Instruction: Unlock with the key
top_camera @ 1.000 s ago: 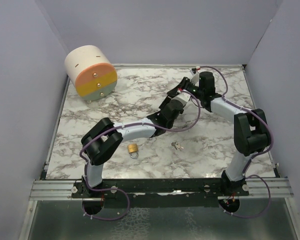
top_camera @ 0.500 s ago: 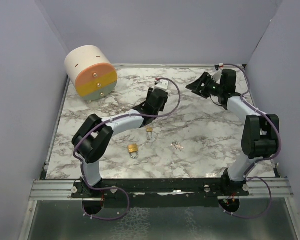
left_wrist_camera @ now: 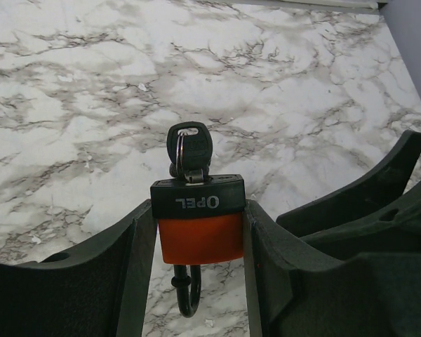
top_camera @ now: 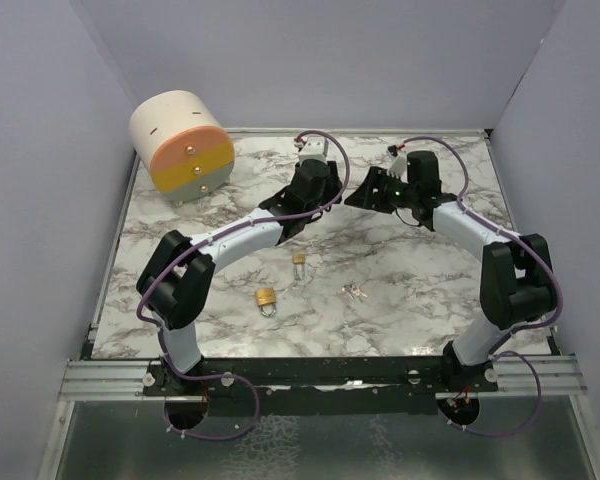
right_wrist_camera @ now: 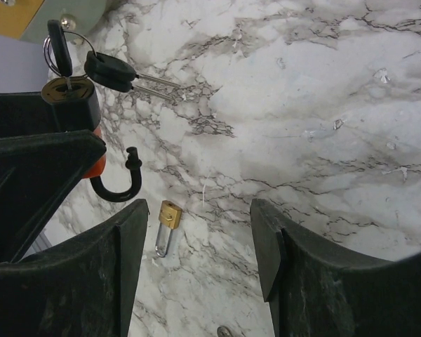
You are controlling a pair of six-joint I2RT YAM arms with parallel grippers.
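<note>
Left wrist view: left gripper (left_wrist_camera: 198,219) clamps orange padlock (left_wrist_camera: 198,240), key (left_wrist_camera: 189,144) inserted; right gripper (right_wrist_camera: 196,235) spread, empty.

Marble-patterned table (top_camera: 410,265) (grey-veined) between plain lavender walls (top_camera: 330,60).

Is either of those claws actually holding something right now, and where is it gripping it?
The left gripper clamps the orange padlock by the sides of its body, key sticking out of it. The right gripper is open and holds nothing.
</note>
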